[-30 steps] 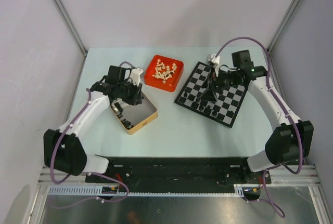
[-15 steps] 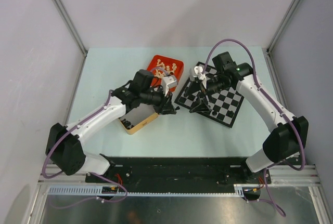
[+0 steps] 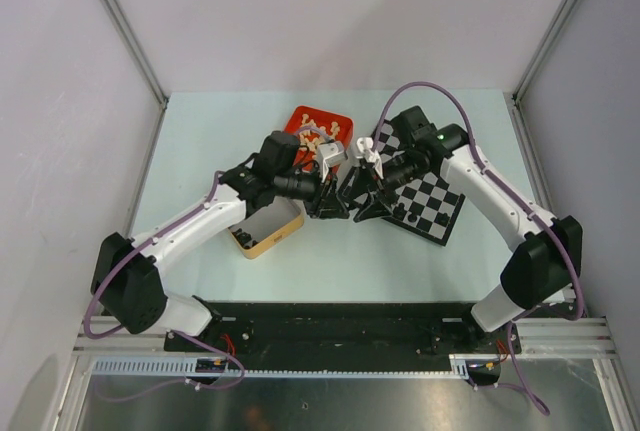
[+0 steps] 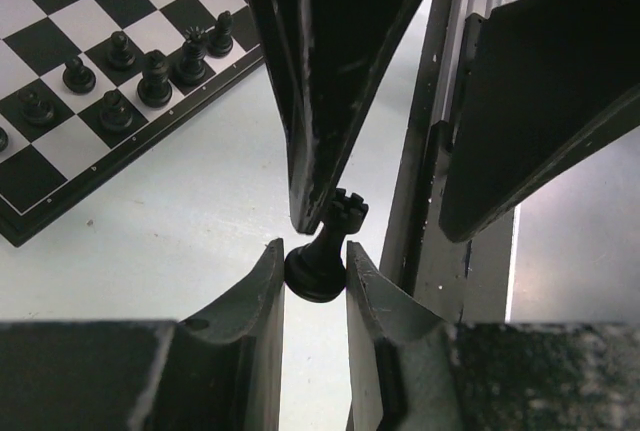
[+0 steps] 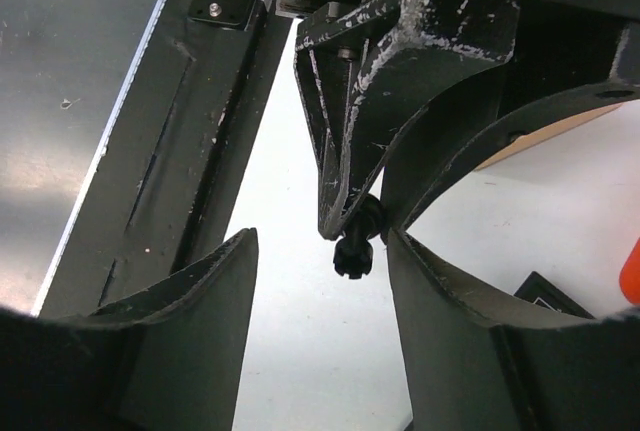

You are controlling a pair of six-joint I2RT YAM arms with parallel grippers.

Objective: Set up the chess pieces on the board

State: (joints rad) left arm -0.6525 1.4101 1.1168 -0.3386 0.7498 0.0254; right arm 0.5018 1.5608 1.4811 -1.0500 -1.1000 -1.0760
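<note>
Pale mint tabletop point(image 3: 200, 141), grey walls. Step in hand looks like a mid-air handover just off the left edge of the flat black-and-silver checked board point(image 3: 440, 201). The left gripper point(image 4: 315, 263) pinches a small glossy black chessman point(image 4: 336, 236) by its base, w/ the right gripper point(image 5: 322, 241) spread wide around it. Next, prob.: right shuts on the head, then left lets go. Vs 1 sec ago: left was well left of the board, right over it.
</note>
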